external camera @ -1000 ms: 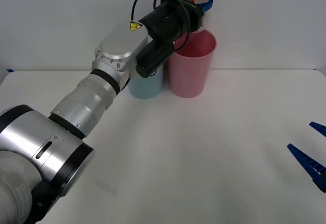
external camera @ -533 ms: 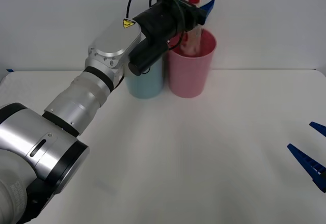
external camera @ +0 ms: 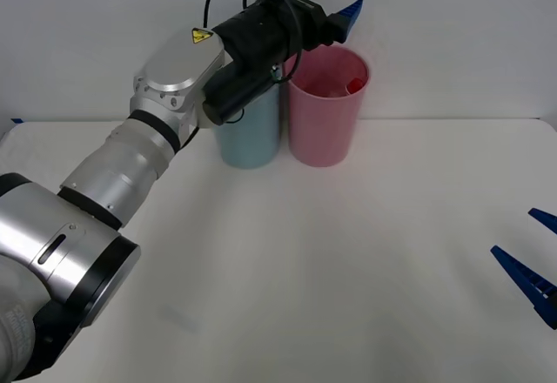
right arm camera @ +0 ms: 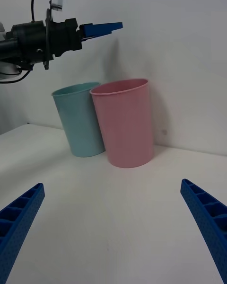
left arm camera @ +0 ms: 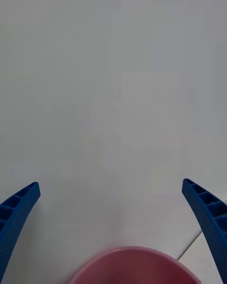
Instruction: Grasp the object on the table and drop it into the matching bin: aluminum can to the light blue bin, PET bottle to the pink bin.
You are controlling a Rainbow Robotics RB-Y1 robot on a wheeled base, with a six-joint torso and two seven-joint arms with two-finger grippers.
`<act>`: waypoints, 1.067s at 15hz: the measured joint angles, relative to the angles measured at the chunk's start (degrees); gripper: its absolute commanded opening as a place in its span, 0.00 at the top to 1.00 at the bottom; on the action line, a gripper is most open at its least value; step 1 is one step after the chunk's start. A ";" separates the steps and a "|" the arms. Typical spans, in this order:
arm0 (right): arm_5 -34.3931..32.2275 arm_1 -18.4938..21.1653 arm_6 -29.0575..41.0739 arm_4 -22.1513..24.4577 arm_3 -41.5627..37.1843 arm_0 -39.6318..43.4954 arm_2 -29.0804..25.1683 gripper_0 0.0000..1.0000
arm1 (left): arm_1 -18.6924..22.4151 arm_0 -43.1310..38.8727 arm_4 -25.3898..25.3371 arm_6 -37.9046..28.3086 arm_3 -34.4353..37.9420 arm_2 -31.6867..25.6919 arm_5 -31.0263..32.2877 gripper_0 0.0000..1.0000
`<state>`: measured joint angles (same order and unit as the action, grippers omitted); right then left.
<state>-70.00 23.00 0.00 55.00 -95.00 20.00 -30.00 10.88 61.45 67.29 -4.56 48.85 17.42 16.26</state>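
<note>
Left gripper (external camera: 348, 9): fingers spread wide, empty, above the pink bin (external camera: 328, 109).
Bottle (external camera: 354, 85): inside pink bin, red cap showing.
Blue bin (external camera: 250, 135): touching pink bin.
Right gripper (right arm camera: 113, 227): wide apart, well above table (external camera: 348, 261).

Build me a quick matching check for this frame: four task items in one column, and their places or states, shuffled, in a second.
Items:
1. PET bottle
2. left gripper
3. right gripper
4. light blue bin

States:
A. open, well above the table's near right part
B. standing left of the pink bin
C. inside the pink bin, red cap showing
D. open, above the pink bin

Pairs: 1-C, 2-D, 3-A, 4-B
</note>
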 measured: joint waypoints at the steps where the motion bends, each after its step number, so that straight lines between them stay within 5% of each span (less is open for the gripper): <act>1: 0.00 0.00 0.01 0.00 0.00 0.00 0.00 0.00 | 0.75 -0.32 -0.99 0.12 0.20 0.00 1.10 0.00; 9: 0.00 0.00 0.00 0.00 0.00 0.00 0.00 0.00 | 9.25 -9.90 -9.74 0.74 12.25 -1.34 10.97 0.00; 16: 0.00 0.00 0.01 0.00 0.00 0.00 0.00 0.00 | 10.95 -24.99 -4.29 1.22 24.51 -15.43 25.30 0.00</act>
<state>-70.00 23.00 0.00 55.00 -95.00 20.00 -30.00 21.83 36.46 63.00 -3.35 73.35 1.99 41.56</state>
